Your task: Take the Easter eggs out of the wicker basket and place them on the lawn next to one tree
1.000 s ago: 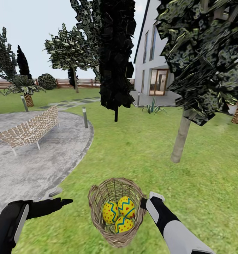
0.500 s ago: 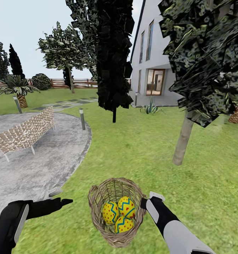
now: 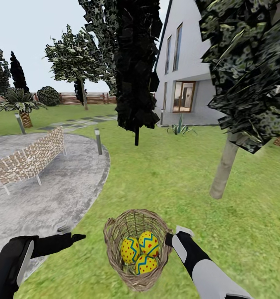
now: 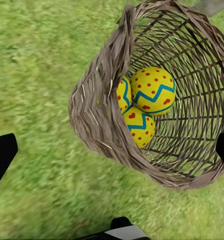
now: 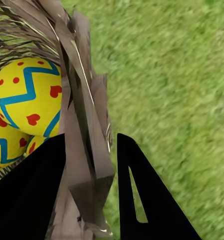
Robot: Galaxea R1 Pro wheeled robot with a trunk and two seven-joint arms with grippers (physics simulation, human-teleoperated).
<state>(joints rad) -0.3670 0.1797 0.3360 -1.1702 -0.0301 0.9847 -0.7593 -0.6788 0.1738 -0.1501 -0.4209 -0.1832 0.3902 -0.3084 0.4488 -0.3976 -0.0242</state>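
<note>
Three Easter eggs (image 3: 140, 251) are seen lying together inside the wicker basket (image 3: 115, 236), none yet removed. The basket's rim is clamped between the fingers of the right gripper (image 5: 89, 192), as the right wrist view shows, and the basket appears tilted and carried off the lawn (image 3: 177, 182) rather than resting on it, though this is judged, not confirmed. The left gripper (image 3: 69, 240) is held apart from the basket at its other side; its fingers are spread wide with nothing between them. Further ahead on the right, a pale-trunked tree (image 3: 224, 170) is observed on the grass, a likely drop site. Beyond it a white house (image 3: 185, 74) is noted. All three placements are judged outstanding; no step of the task proper is complete.
</note>
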